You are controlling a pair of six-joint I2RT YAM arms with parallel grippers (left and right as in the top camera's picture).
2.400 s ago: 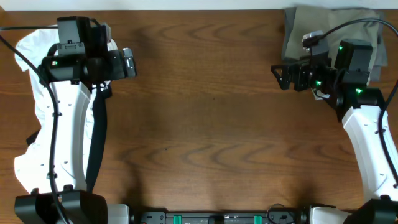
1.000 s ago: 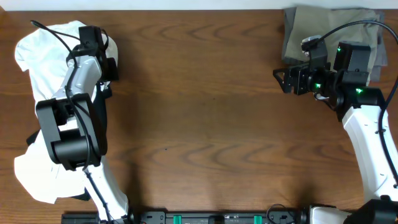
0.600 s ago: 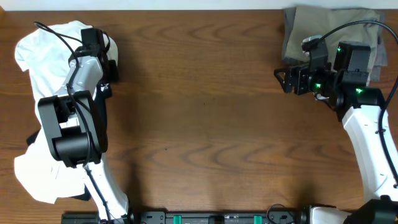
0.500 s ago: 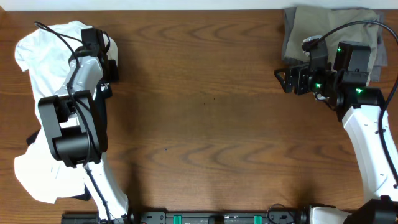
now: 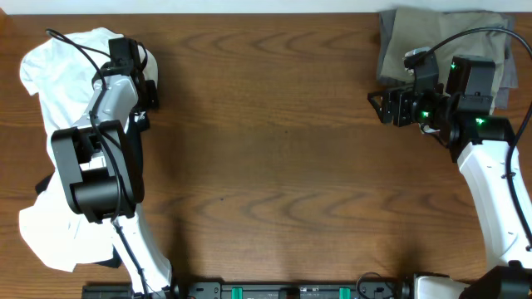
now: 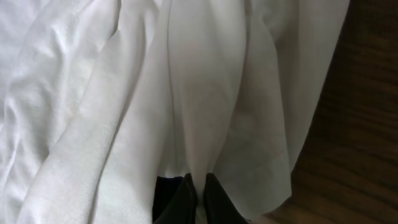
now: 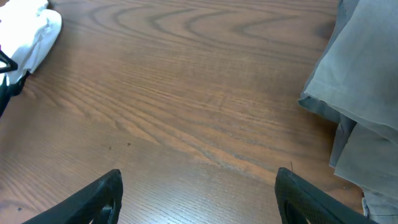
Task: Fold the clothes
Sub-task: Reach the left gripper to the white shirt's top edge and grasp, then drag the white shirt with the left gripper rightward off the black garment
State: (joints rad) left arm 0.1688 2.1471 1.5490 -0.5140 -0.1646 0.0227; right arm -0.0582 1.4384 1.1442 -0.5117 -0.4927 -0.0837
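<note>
Overhead: white shirt [image 5: 50, 75] bunched at the table's [image 5: 274, 166] far-left corner, trailing down the left edge. Left arm [image 5: 104, 124] bends over it, wrist end planted on the shirt's right margin; the tips are hidden under the wrist from here. Right gripper [image 5: 374, 105] hangs over bare wood at the far right, pointing toward the table's middle, jaws spread. Khaki-grey pile [image 5: 399, 41] sits just behind and beside that gripper, at the far-right corner; the arm overlaps part of it. The 2 wrists are well apart, with wide bare wood between. Left wrist: left gripper [image 6: 199, 186] closed, 2 dark fingertips [image 6: 184, 196] pinched together on a raised fold of the shirt. White cloth fills nearly everything ahead of the tips and to their left, in long soft ridges running away from the gripper. The shirt's edge falls just right of the tips; past it, a strip of wood. Right wrist: both fingers [image 7: 99, 202] sit at the bottom corners, set wide, only wood between them. Open, holding nothing, touching no cloth. Pile lies off to the gripper's right, near the right finger, in layered folds, lighter khaki over greyer cloth. Far ahead and left of the gripper, a lump of the shirt shows at the frame corner, well apart.
</note>
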